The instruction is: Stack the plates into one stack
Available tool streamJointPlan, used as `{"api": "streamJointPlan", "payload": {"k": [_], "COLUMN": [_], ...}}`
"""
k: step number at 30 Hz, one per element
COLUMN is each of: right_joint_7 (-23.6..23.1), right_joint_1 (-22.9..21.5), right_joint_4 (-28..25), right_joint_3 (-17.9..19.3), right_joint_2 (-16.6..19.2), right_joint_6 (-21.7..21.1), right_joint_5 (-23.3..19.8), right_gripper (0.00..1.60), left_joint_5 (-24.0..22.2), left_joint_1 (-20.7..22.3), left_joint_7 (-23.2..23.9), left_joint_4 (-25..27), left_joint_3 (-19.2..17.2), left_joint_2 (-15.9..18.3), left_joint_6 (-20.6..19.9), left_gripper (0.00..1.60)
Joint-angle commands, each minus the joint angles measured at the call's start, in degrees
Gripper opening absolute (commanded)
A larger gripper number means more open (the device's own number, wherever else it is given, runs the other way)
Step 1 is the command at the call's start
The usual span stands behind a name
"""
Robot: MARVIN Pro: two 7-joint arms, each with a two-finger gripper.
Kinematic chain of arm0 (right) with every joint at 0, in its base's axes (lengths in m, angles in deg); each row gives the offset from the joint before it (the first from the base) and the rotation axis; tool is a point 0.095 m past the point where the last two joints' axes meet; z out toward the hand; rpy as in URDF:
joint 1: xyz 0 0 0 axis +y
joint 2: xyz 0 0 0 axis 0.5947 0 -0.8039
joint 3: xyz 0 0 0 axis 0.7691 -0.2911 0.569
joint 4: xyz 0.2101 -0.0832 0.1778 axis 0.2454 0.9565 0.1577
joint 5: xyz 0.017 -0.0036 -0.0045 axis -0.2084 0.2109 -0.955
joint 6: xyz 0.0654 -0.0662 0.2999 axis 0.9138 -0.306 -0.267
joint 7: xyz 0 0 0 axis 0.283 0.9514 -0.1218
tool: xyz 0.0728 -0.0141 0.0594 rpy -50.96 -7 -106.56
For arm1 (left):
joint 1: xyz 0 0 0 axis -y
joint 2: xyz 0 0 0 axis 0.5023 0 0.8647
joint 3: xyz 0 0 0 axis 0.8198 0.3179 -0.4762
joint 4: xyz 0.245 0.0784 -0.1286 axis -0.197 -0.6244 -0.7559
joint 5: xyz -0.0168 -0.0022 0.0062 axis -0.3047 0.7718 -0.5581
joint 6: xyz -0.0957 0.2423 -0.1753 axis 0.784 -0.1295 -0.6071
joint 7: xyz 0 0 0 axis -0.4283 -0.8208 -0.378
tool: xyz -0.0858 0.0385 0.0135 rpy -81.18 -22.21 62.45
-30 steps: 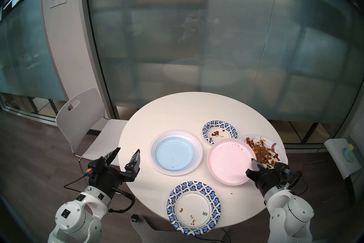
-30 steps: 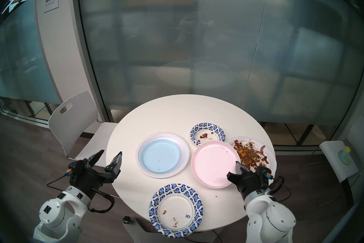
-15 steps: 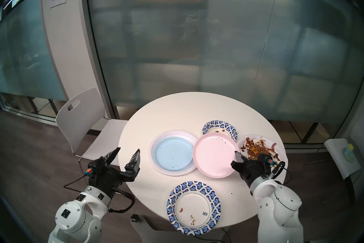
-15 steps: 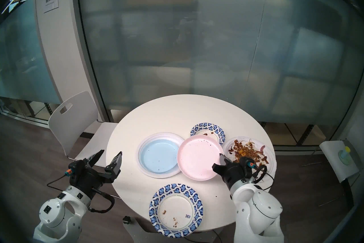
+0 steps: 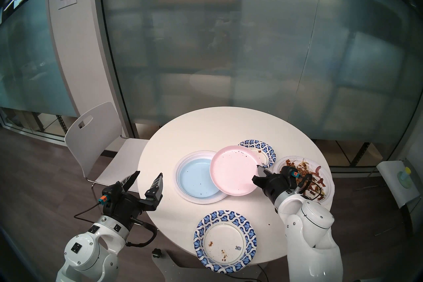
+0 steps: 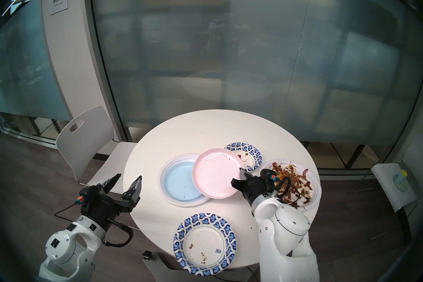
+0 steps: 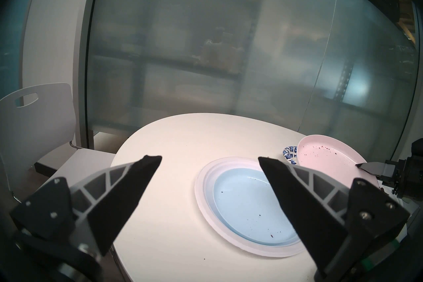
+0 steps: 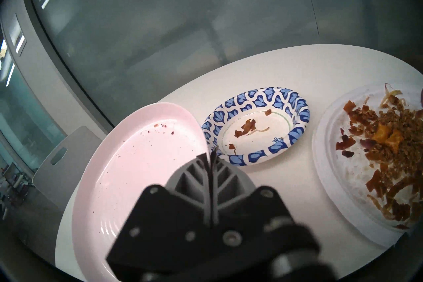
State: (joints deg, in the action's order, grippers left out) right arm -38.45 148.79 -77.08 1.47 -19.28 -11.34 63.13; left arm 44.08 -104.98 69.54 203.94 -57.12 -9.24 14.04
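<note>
Pinching the pink plate (image 5: 233, 170) by its rim in my right tool (image 5: 259, 168), plate tilted, overlapping the blue plate (image 5: 196, 179) on the tabletop (image 5: 217, 128), my left tool (image 5: 148, 179) spread wide, holding nothing.

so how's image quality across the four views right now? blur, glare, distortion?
Head views: sharp, fisheye bends the frosted glass wall, dark rim, soft shadows on the table. Left wrist: open left pincer crisp, blue plate clear. Right wrist: tilted, right pincer body blurred close up; pink plate faintly glossy.
</note>
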Motion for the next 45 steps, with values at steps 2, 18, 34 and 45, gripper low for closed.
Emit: {"api": "streamJointPlan", "payload": {"k": [2,18,34,45], "right_joint_7": [0.9,2.3,2.1,2.4], "right_joint_1": [-7.1,-14.8,-18.0,-17.4], "right_joint_4": [3.0,10.5,15.9,18.1], "right_joint_3": [-3.7,-8.1,-11.7,-13.4], "right_joint_2": [1.4,1.9,2.0,2.4], "right_joint_6": [0.0,-0.8,-1.5,-0.9], "right_joint_5": [-1.1,-2.0,-0.9,-0.4], "right_gripper": [0.0,0.0,0.0,0.0], "left_joint_5": [-0.1,0.1,0.3,0.4], "left_joint_1": [0.1,0.2,0.2,0.2], "left_joint_7": [0.0,0.3,0.6,0.7], "left_joint_4": [1.1,1.1,1.2,1.3], "left_joint_3": [0.1,0.0,-0.2,-0.3], "left_joint_2": [-0.1,-0.5,-0.8,-1.1], "left_joint_6": [-0.1,-0.3,-0.5,-0.7], "left_gripper": [1.6,1.6,1.6,1.6]}}
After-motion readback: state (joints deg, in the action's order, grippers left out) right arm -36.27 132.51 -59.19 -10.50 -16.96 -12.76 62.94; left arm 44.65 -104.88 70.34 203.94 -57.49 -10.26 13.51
